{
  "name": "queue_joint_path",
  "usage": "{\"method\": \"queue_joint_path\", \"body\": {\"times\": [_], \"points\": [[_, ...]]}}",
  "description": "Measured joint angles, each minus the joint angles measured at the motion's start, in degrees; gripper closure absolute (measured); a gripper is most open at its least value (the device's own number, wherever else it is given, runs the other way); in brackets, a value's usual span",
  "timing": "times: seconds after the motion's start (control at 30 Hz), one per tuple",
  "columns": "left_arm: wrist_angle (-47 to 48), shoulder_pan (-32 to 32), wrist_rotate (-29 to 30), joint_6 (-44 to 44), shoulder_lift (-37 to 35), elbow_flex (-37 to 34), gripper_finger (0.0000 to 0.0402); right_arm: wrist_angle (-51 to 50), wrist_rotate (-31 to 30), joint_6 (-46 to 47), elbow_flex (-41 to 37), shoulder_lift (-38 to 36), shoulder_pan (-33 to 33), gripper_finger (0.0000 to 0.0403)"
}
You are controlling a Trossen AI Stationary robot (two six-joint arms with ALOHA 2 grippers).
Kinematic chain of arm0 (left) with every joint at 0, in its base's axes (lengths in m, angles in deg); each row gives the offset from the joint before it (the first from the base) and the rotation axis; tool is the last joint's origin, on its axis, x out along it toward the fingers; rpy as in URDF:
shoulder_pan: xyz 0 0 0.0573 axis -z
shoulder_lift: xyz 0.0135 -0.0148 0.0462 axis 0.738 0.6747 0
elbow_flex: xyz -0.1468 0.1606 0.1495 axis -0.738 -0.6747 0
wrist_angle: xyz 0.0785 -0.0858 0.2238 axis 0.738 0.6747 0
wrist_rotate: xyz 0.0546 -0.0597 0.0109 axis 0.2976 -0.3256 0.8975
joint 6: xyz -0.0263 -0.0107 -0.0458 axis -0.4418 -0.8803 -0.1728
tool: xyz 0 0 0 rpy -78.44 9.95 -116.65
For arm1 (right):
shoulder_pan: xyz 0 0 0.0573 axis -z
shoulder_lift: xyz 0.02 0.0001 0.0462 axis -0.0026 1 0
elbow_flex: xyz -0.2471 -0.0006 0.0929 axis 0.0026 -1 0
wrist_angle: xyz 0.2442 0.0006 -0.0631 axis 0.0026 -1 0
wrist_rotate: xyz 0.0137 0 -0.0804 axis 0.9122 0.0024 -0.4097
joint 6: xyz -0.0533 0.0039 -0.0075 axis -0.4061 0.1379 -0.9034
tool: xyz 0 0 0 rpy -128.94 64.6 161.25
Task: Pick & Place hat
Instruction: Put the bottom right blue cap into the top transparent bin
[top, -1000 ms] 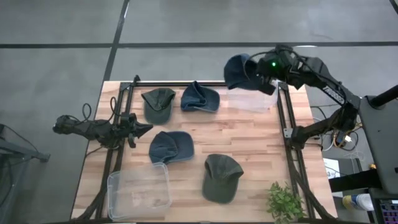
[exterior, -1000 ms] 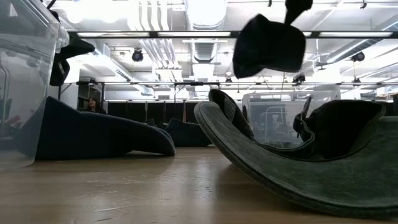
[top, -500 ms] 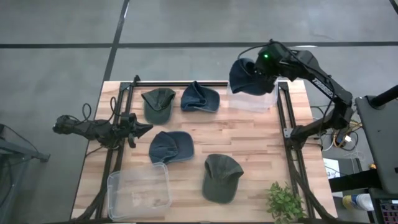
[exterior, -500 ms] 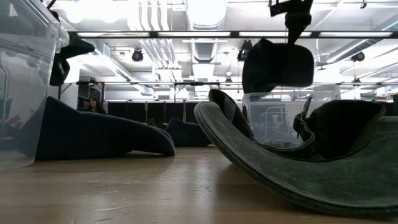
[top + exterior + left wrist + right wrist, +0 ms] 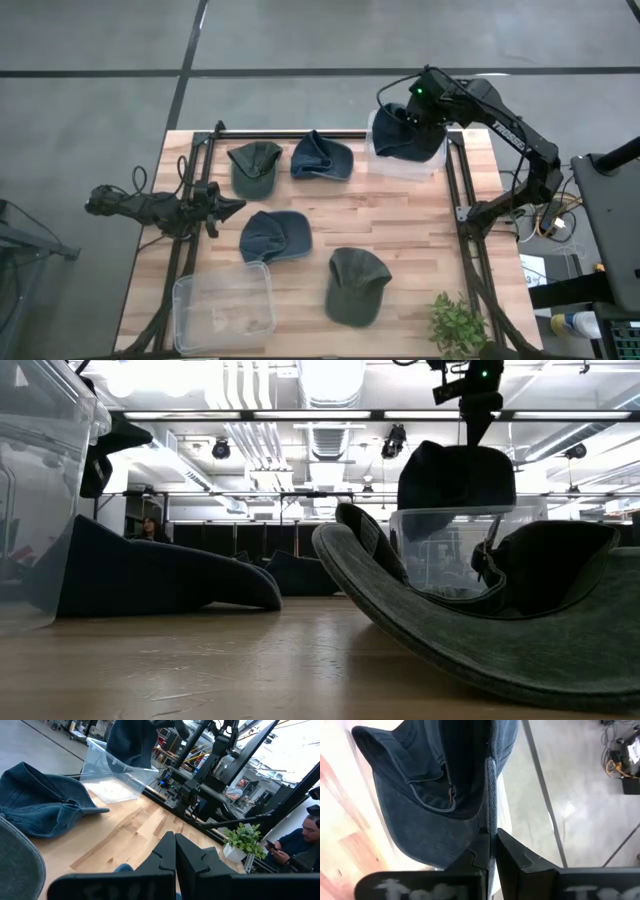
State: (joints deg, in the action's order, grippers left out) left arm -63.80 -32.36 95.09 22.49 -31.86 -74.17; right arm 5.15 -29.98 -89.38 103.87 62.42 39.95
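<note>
The right gripper (image 5: 418, 103), clamped on a blue hat (image 5: 405, 135), hangs it over the clear bin (image 5: 400, 166).

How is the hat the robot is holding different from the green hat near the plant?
The blue hat hangs from the right gripper, which is shut on it, above the clear bin at the table's far right corner; the green hat lies on the table with nothing touching it. The held hat is dark blue denim; the other is dark green. Both are brimmed caps.
</note>
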Motion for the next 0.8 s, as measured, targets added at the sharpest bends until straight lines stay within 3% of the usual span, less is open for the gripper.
{"method": "queue_joint_path", "body": {"times": [0.67,0.8], "points": [[0.00,-0.01,-0.02,0.09,0.00,0.00,0.0401,1.40,3.14,1.58,-7.61,0.66,0.60,0.0384],[0.02,-0.02,0.00,0.11,0.00,0.00,0.0401,2.45,6.52,1.41,-7.93,0.66,0.62,0.0376]]}}
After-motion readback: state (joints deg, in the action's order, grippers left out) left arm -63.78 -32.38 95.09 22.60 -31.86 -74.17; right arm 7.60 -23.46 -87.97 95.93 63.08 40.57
